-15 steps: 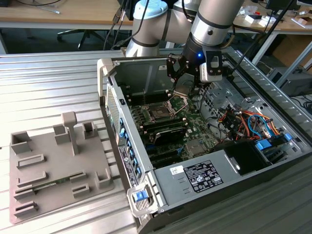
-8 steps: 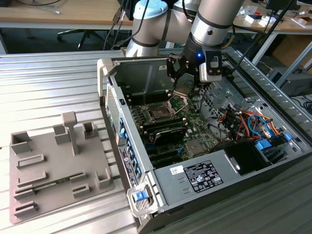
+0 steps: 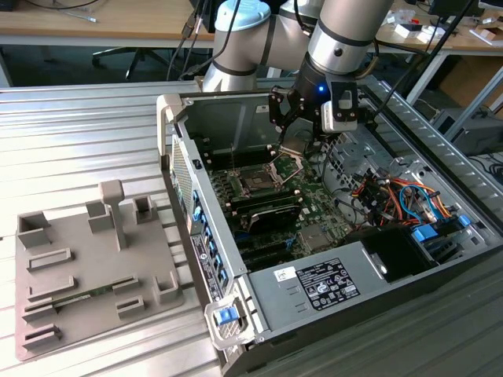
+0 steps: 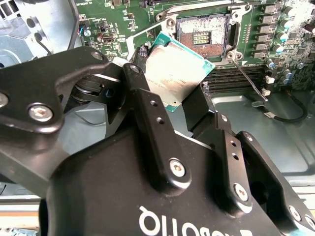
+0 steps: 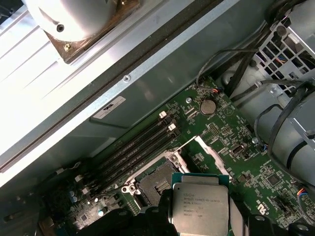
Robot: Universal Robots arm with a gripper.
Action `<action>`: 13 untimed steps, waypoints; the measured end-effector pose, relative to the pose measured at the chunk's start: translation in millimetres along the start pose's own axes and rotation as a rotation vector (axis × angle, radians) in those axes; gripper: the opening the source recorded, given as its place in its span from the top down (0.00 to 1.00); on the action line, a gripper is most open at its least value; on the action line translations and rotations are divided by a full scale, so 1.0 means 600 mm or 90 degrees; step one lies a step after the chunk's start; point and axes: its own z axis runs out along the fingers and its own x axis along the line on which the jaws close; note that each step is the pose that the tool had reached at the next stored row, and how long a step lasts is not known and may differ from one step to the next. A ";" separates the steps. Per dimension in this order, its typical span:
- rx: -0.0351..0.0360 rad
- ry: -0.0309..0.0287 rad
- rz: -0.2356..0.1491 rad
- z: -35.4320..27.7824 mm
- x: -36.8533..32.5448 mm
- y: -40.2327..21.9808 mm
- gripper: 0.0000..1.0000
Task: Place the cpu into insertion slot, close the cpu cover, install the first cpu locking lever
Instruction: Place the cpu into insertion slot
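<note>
Silver arm point(image 3: 346, 35), pale blue joint caps point(image 3: 236, 14), black screw-studded tool point(image 4: 172, 91)

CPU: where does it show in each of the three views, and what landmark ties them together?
Exterior view: cpu hanging above the board, to the exterior view's right of the slot.
Second wrist view: cpu tilted, beside the slot.
First wrist view: cpu, print side showing, beside the slot.
Shared landmark: the empty slot.
</note>
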 end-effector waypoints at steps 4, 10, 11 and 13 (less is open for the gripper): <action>0.0000 -0.0002 0.002 0.000 0.000 0.000 0.45; 0.0000 -0.0005 0.005 0.000 0.000 0.000 0.45; 0.0000 -0.0005 0.005 0.000 0.000 0.000 0.45; 0.0000 -0.0006 0.006 0.000 0.000 0.000 0.45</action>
